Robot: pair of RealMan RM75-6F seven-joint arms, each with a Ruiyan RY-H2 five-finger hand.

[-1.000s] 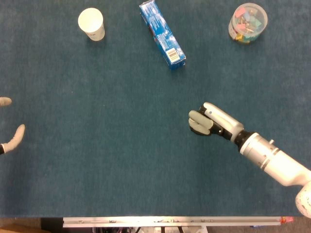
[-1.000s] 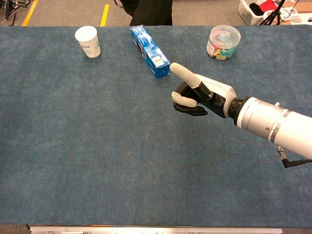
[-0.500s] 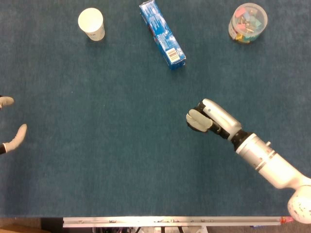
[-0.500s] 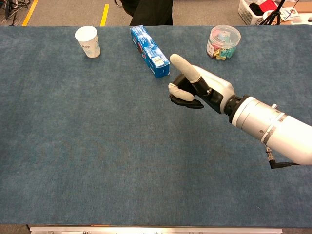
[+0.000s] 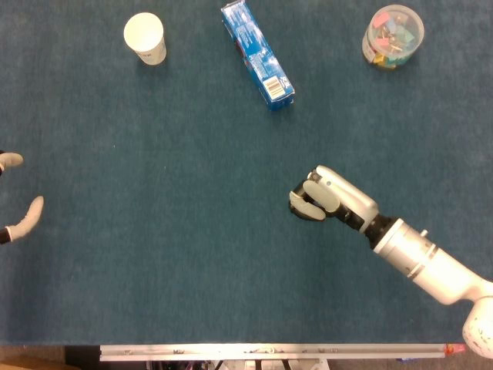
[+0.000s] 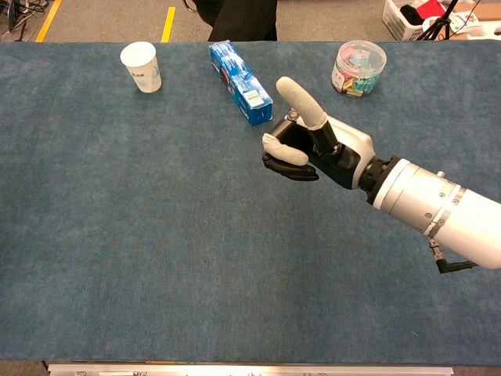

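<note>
My right hand [image 5: 314,200] [image 6: 301,149] hovers over the blue cloth table [image 5: 169,254] right of the middle. Its fingers are curled in on nothing and the thumb sticks up. The long blue box [image 5: 257,53] [image 6: 240,72] lies nearest to it, further back and apart from it. Of my left hand [image 5: 15,202] only two pale fingertips show at the left edge of the head view, spread apart with nothing between them. The chest view does not show that hand.
A white paper cup [image 5: 145,38] [image 6: 141,66] stands upright at the back left. A clear round tub of coloured clips [image 5: 393,35] [image 6: 358,67] stands at the back right. A metal rail [image 5: 269,351] runs along the table's near edge.
My right hand has drifted left and a little nearer the table's front, and its thumb has lifted more upright. The left fingertips have barely shifted.
</note>
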